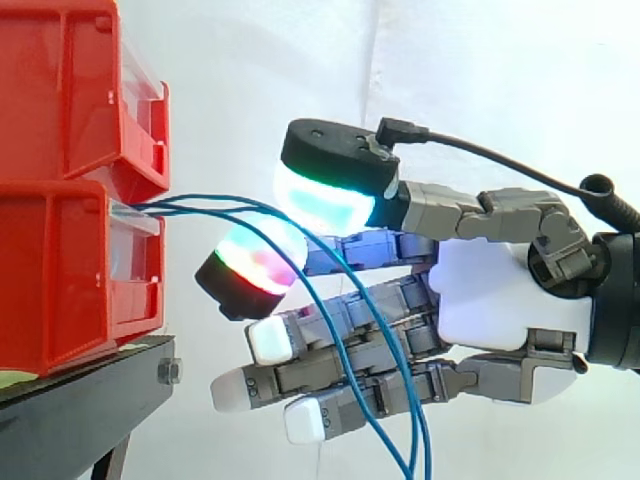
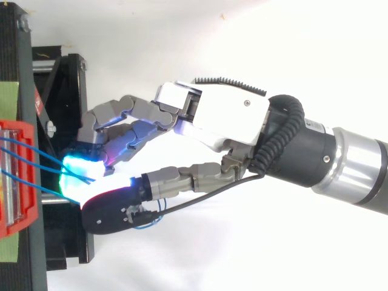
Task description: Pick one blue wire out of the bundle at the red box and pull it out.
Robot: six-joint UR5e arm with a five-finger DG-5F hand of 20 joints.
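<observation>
2 bins stacked on stand (image 1: 90, 385), at its edge nearest the hand: upper bin (image 1: 70, 90) on lower bin (image 1: 60, 280). Wires (image 1: 190, 205) exit lower bin's front, run rt, then drop past hand (image 1: 500, 290). Hand rt of bins, off stand, fingers twd bins. Wires pinched btw thumb pad (image 1: 320, 200) above & finger pad below, near bin front. Curtain (image 1: 450, 70) behind all.

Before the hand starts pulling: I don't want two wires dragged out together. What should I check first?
1. Pads of the hand closed on the blue wires: ok.
2. Just one wire pinched: cannot tell.
3. Wires run into the red bin: ok.
4. Hand clear of the bin: ok.
5. Hanging wires free of the lower fingers: cannot tell; they cross them in the side view.
</observation>
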